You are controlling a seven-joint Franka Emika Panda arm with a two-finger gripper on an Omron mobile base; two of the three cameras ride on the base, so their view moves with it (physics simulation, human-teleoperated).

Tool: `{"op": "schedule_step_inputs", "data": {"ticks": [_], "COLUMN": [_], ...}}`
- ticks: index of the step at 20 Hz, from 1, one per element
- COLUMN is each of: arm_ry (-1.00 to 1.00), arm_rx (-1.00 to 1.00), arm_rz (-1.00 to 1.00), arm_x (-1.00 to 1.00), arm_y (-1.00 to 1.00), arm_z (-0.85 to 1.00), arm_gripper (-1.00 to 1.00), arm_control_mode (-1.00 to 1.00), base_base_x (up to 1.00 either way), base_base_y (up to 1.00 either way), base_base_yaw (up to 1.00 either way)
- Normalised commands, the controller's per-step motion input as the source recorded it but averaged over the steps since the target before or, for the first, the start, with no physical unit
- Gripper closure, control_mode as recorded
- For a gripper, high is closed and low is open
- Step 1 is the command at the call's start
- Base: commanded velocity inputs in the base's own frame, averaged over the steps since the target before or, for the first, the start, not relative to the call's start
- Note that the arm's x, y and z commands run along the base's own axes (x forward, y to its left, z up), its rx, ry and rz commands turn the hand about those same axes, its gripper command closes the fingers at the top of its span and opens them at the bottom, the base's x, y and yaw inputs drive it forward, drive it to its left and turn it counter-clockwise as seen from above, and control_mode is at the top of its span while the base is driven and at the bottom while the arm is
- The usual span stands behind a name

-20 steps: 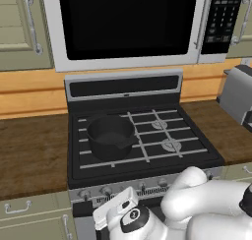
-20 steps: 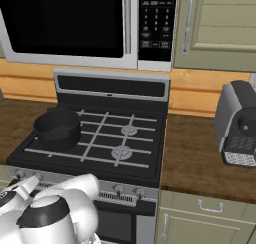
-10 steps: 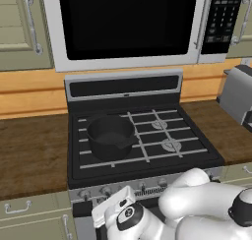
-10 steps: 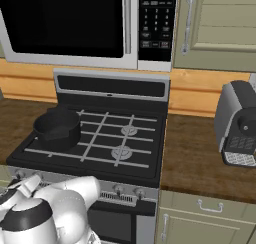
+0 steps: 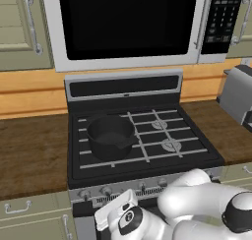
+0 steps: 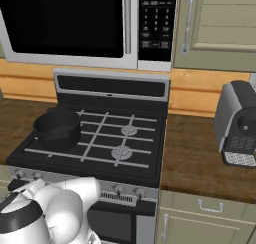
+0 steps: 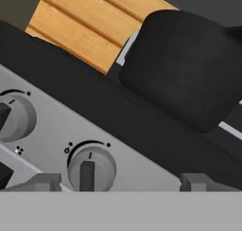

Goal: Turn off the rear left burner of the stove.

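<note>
The stove, a wide black gas range with thin wire grates and round grey burner discs, sits between two stretches of dark wood counter under a black-and-silver microwave. A round matte black pot stands on its left grates; what it holds cannot be seen. In the hand view the tool hovers with fingertips apart before a round silver knob on the brushed strip.
</note>
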Motion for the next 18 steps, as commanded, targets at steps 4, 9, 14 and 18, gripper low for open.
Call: {"op": "schedule_step_inputs", "data": {"ticks": [4,9,14,18], "arm_ry": [0.00,0.00,0.00,0.00], "arm_rx": [0.00,0.00,0.00,0.00], "arm_rz": [0.00,0.00,0.00,0.00], "arm_x": [0.24,0.15,0.18,0.16], "arm_y": [0.00,0.00,0.00,0.00], "arm_z": [0.02,0.00,-0.05,-0.12], "arm_gripper": [-1.00,-1.00,-1.00,-1.00], "arm_control_mode": [-1.00,-1.00,-1.00,-1.00], "base_base_x": [0.00,0.00,0.00,0.00], "base_base_y": [0.00,0.00,0.00,0.00], "base_base_yaw": [0.00,0.00,0.00,0.00]}}
